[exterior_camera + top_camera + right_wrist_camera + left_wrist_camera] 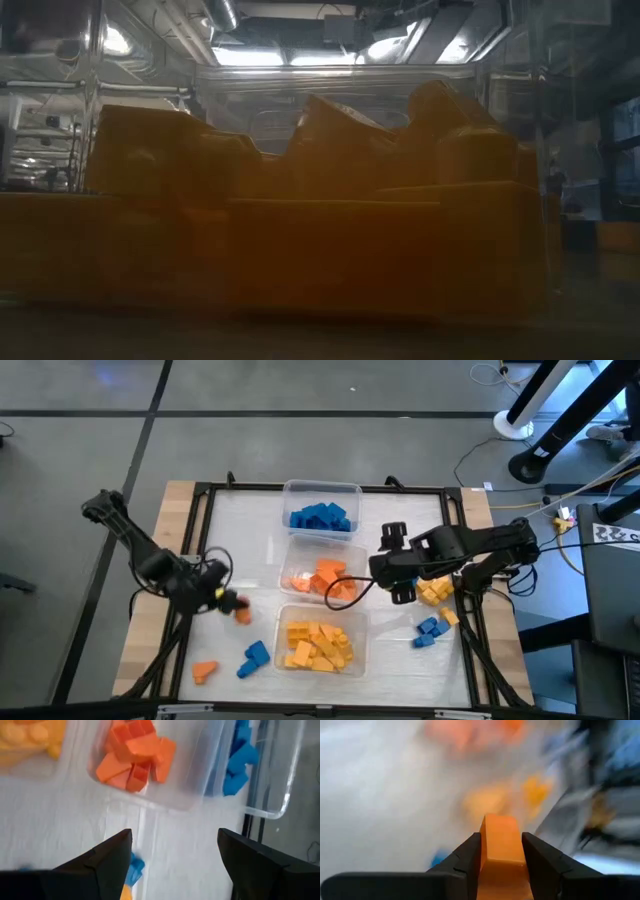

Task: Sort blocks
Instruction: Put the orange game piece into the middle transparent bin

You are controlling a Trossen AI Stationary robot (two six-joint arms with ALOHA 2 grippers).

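Observation:
Three clear tubs stand in a row down the table's middle: blue blocks (320, 517) farthest, orange blocks (326, 577) in the middle (134, 757), yellow blocks (318, 645) nearest, filling the low view (300, 240). My left gripper (236, 606) is over the mat left of the tubs, shut on an orange block (500, 845). My right gripper (392, 566) hangs open above the orange tub's right edge, nothing between its fingers (175, 852). Loose blocks lie flat on the mat on both sides. My left gripper pinches the orange block by two opposite sides (485, 855) between its two fingers (465, 860). The fingers come slanting down from the table's left side. The block's far end (501, 822) sticks out past the fingertips, and the block (243, 615) is clear of the mat.
Near left on the mat lie an orange block (204, 671) and a blue one (254, 656). At the right are yellow blocks (436, 592) and blue ones (430, 631), one showing below the right gripper (134, 869). A black frame (210, 490) rims the table.

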